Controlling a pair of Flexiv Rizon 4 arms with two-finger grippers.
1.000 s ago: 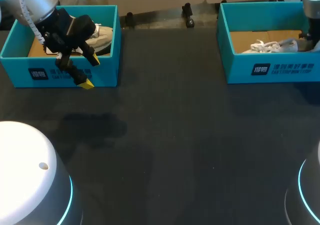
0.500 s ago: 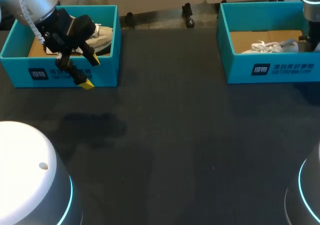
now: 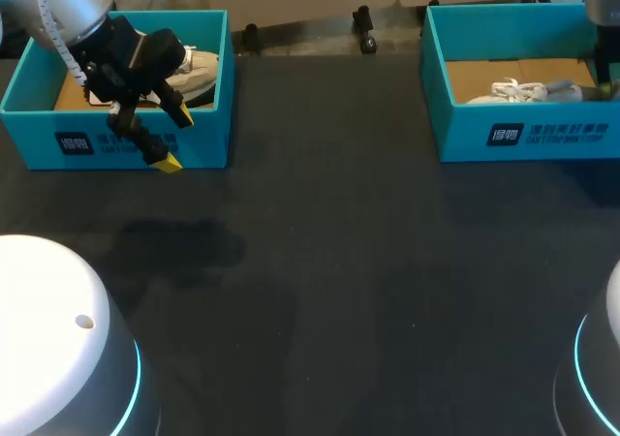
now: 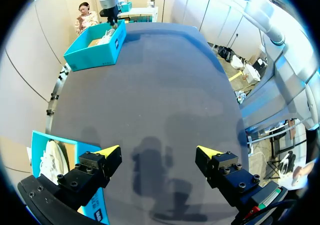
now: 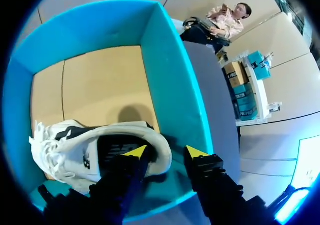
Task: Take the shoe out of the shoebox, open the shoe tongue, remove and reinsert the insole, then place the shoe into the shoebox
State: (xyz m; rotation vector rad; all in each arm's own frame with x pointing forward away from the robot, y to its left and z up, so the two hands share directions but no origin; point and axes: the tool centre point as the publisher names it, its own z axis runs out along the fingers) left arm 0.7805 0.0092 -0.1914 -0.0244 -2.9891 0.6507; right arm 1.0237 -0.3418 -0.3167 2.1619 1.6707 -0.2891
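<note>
White shoe [image 5: 90, 150] lies inside the right shoebox [image 5: 170, 85], its heel at the right tool [image 5: 167, 152]. That tool's fingers stand apart astride the heel rim, one over the insole [image 5: 117, 150] and one outside, not visibly clamped. By my judgement everything is finished: lifting out, tongue, insole and return are all done. Left tool [image 4: 157, 152] hangs apart and empty over the tabletop [image 4: 165, 85], beside the left shoebox [image 3: 126, 145] holding another shoe [image 3: 201, 68].
</note>
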